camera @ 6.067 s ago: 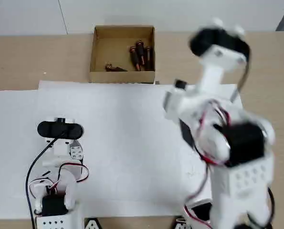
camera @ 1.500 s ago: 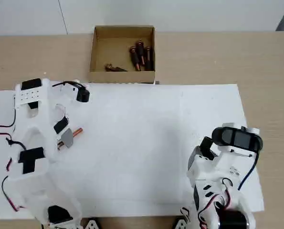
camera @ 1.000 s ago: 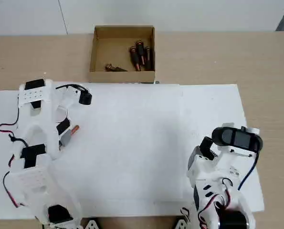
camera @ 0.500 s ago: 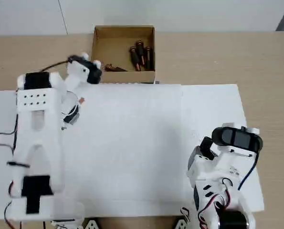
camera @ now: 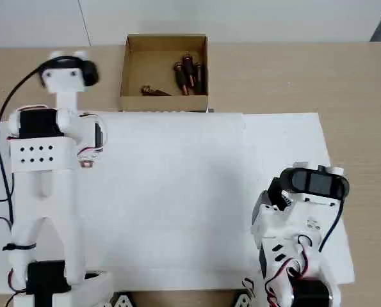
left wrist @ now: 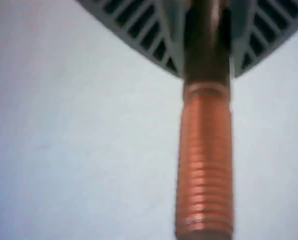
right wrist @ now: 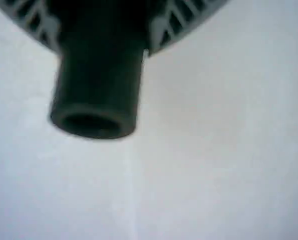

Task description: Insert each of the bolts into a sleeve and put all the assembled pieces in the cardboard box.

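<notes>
On the left of the counter [camera: 292, 77], over the left part of the white sheet [camera: 190, 192], the left pincer [left wrist: 207, 45] is clamped on a copper bolt [left wrist: 205, 165] by its darker end, threaded shank sticking out past the fingers w/ plain sheet behind it. Further right, at the far edge just beyond the sheet, the cardboard box [camera: 134, 67] holds several assembled pieces [camera: 189, 75], most bunched by its right wall, one lying near the front wall. At the sheet's near right, the right pincer [right wrist: 103, 30] is clamped on a black sleeve [right wrist: 96, 95], open bore facing out over the sheet.
</notes>
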Robot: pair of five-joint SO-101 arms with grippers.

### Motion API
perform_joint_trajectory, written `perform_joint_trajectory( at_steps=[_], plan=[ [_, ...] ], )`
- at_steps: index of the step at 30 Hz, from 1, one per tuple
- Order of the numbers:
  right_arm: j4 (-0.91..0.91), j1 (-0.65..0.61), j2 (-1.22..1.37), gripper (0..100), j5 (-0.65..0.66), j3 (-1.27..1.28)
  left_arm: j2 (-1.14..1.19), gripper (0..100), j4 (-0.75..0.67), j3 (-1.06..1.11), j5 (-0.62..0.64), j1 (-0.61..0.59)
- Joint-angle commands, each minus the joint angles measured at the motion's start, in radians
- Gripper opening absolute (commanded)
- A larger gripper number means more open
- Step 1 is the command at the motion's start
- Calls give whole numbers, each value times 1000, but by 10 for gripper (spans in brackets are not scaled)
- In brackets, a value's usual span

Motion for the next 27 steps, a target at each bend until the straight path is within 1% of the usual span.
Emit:
perform_joint_trajectory(
  at_steps=[1, 3, 5, 7, 10, 12, 14, 18, 23, 25, 27],
  plan=[
    [-25, -1, -8, 3, 11, -5, -49, 5, 0, 50, 417, 0],
    [-25, -1, -8, 3, 11, -5, -49, 6, -5, 107, 582, 5],
    [-25, -1, -8, 3, 17, -5, -48, 6, -6, 151, 710, 6],
    [-25, -1, -8, 3, 17, -5, -48, 6, -15, 179, 822, 3],
    [-25, -1, -8, 3, 17, -5, -48, 6, -69, 231, 973, 2],
    [-25, -1, -8, 3, 17, -5, -48, 6, -112, 282, 1039, 0],
    [-25, -1, -8, 3, 17, -5, -48, 6, -158, 334, 1059, 0],
    [-22, -1, -8, 3, 17, -5, -49, 7, -244, 420, 1059, 0],
    [-22, -1, -8, 3, 17, -5, -49, 17, -261, 429, 1059, 0],
    [-22, -1, -8, 3, 17, -5, -49, 66, -261, 429, 1059, 0],
    [-22, -1, -8, 3, 17, -5, -49, 141, -256, 429, 1059, 2]
  ],
)
